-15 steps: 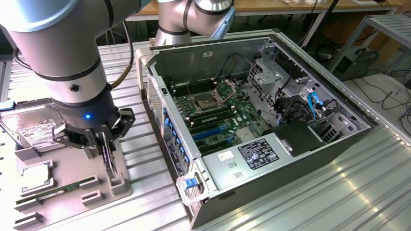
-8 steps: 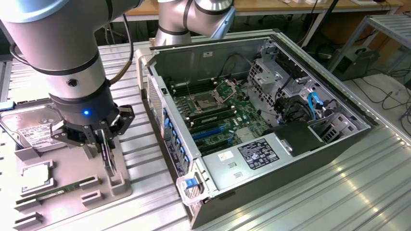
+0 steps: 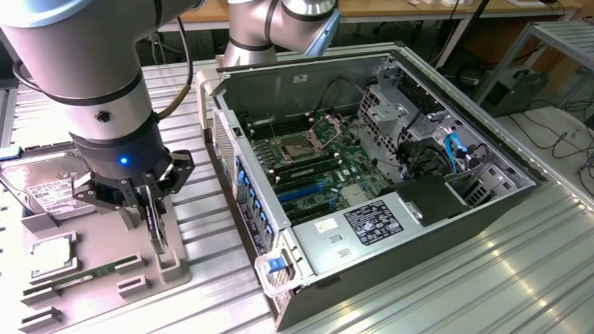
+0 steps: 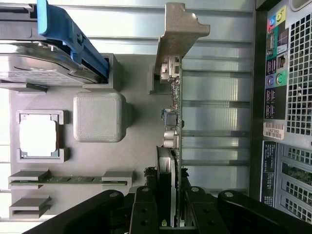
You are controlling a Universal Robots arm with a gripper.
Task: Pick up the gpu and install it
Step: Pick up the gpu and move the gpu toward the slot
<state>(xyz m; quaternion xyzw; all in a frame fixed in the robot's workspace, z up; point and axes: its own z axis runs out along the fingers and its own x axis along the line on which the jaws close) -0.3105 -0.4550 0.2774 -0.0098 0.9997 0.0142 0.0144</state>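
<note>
Down at the tray point(image 4: 131, 73), your gripper point(image 4: 168, 187) pinches the gpu point(image 4: 175, 112) by its fan end, so a tilted pull could jam it or let it slip.

Wrist view: the lower stretch of the gpu point(image 4: 176, 97) is hidden btwn the fingers point(image 4: 145, 209). The card is edge-on, so its fan face can't be made out. The fingers' own bases run off the pic edge. The hard drive point(image 4: 29, 68), well off to one side of the fingers, is cut by the edge & sits partly under a blue piece point(image 4: 73, 39). The PC case point(image 4: 287, 97), on the fingers' other side, is also cut off; its label point(image 4: 274, 130) txt is too small to read. Ext view: the gripper point(image 3: 149, 205) covers part of the gpu; a good stretch shows below the fingertips. The arm point(image 3: 83, 69) blocks pt of the hard drive & runs out of frame.
</note>
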